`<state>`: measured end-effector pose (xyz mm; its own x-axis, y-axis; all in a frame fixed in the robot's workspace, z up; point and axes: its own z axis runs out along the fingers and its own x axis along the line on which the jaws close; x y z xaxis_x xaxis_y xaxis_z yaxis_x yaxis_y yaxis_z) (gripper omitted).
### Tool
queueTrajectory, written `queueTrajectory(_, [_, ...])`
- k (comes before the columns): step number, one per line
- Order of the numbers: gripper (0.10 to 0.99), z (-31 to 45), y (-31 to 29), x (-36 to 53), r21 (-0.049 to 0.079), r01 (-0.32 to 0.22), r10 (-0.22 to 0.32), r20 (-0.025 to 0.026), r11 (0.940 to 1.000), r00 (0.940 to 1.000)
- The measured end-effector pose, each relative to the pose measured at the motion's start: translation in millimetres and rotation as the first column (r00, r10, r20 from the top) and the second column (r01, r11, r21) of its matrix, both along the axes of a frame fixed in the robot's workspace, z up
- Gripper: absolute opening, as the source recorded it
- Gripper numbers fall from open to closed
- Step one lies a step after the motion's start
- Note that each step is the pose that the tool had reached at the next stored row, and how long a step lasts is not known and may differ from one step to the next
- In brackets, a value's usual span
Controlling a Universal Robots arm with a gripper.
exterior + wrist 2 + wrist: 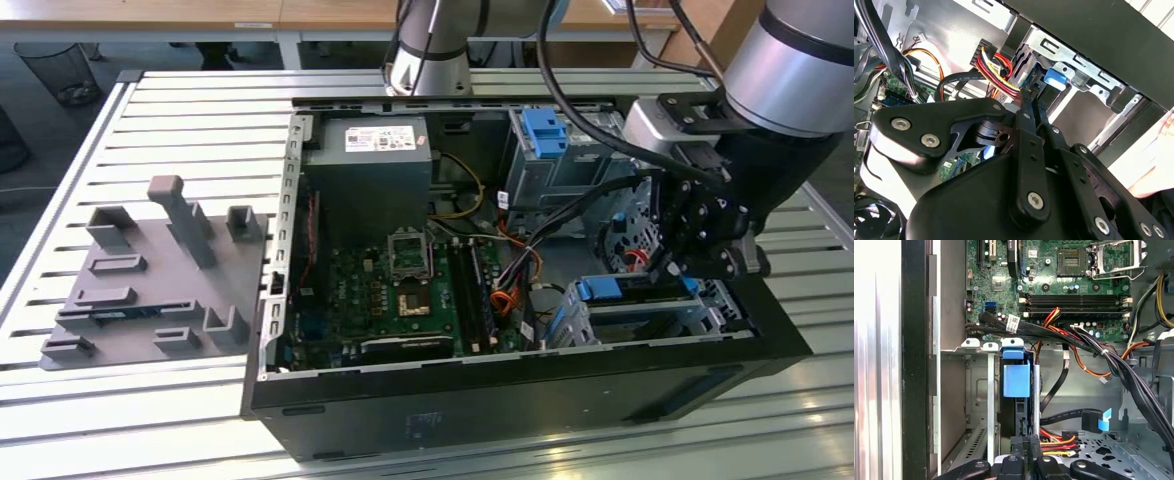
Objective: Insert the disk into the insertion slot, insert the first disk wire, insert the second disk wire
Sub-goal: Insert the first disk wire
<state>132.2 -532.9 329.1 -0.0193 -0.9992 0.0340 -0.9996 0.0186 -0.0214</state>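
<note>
The disk (1016,380) was seen seated on edge in the slot (976,390), its blue carrier at the mouth. Both were inside the open case (534,400), which was set toward the edge of the slatted tabletop (174,110) on the exterior view's right. The gripper (1027,452) was found just inside the case's open top, at the end of the disk away from the blue tab. Its fingers (1026,112) were drawn together with barely a gap between them. Their tips were met by a bundle of red, yellow and black wires (1056,442); whether the bundle's plug was pinched there could not be told. A black cable (1094,420) with a blue tab was seen nearby, apart from the fingers.

The disk was judged stiff, dense for its bulk and easily harmed by knocks. Its labelled face was taken to be smooth and slippery. A hold across the carrier's plastic rails or the thin metal edges was thought safest, never on the face or the connector end.

The wires were judged light and limp but springy, so a sideways pull on anything held was to be expected. They were thought best taken by the hard plug, close to its mating end and square to it, rather than by the strands. The plug was reckoned small and keyed, so that little force and true alignment would be called for.
</note>
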Motion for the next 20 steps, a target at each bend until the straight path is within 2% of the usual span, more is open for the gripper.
queueTrajectory(5, [0.176, 0.1, 0.0, 0.0, 0.000, 0.000, 0.000, -0.0001, 1.0000, 1.0000])
queueTrajectory(6, [0.239, 0.8, 0.0, 0.0, 0.000, 0.000, 0.000, -0.0001, 1.0000, 1.0000])
queueTrajectory(12, [0.239, 7.4, 0.0, 0.0, 0.000, 0.000, 0.000, -0.0013, 1.0000, 1.0000])
queueTrajectory(14, [0.224, 8.4, 0.0, 0.0, 0.000, 0.000, 0.000, -0.0019, 1.0000, 1.0000])
queueTrajectory(16, [0.106, 9.9, 0.0, 0.0, 0.000, 0.000, 0.000, -0.0021, 1.0000, 1.0000])
queueTrajectory(20, [0.106, 11.5, 0.0, 0.0, 0.000, 0.000, 0.000, -0.0021, 1.0000, 1.0000])
